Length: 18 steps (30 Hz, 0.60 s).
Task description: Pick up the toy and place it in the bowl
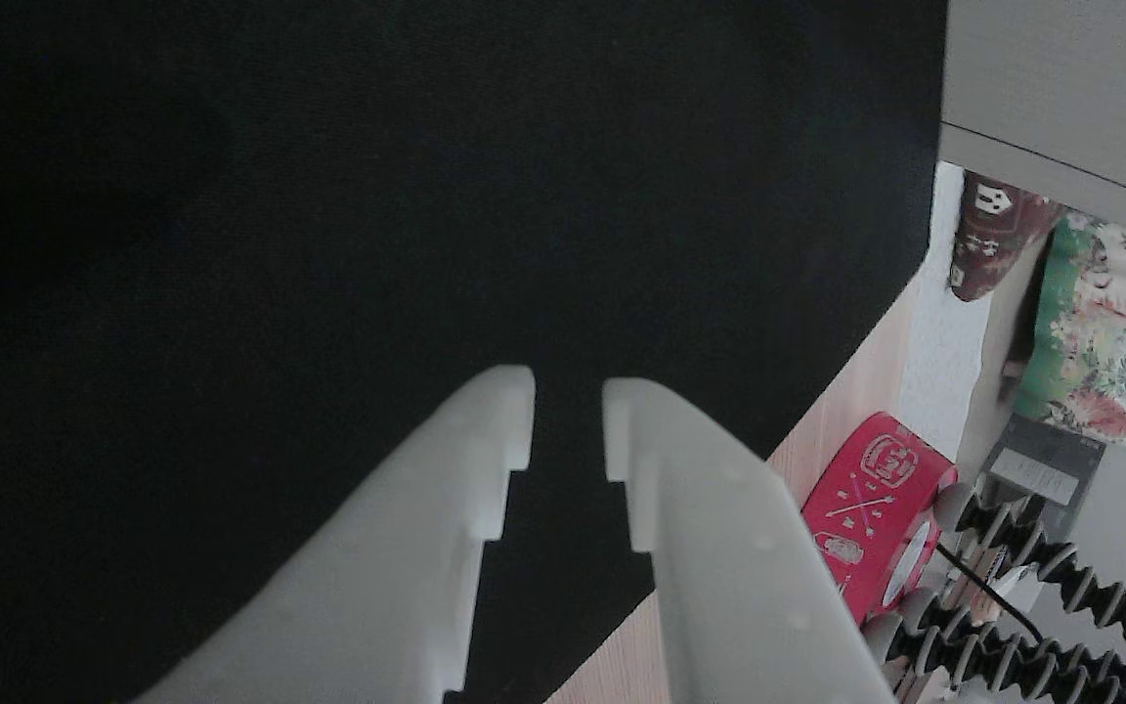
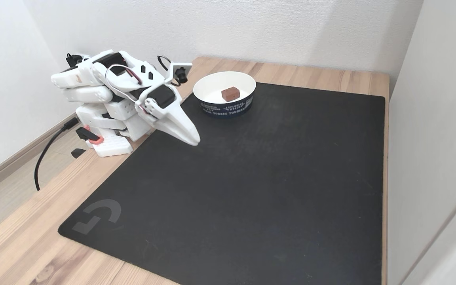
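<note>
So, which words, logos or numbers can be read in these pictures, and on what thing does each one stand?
"EXPLORING WORLD": dark band on the bowl, only partly legible.
"...FOREST TOURISM": line below it; first word blurred.
Smaller print left of these on the band: too small to read.
Grey logo, a stylised letter G: corner of the mat.
White emblems on the red tape roll: no readable words.
Label on the dark box: blurred.

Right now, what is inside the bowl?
The toy sits alone inside the bowl in the fixed view. The near rim hides a strip of the bowl's floor.
</note>
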Each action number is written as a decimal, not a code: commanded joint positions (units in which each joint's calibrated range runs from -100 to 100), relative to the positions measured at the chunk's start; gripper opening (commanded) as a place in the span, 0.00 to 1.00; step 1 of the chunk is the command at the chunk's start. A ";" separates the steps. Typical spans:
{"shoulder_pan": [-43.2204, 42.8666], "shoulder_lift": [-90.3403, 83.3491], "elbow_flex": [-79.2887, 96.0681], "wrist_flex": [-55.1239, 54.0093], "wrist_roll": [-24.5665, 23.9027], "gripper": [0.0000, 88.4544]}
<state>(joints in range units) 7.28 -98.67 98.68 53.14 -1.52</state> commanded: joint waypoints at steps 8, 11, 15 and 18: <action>0.37 -0.67 0.87 0.28 -0.10 0.03; 0.62 -0.67 0.87 0.28 -0.10 0.03; 0.62 -0.67 0.87 0.28 -0.10 0.03; 0.12 -0.67 0.87 0.20 0.06 0.03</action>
<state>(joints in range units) 7.28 -98.67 98.68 53.23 -1.52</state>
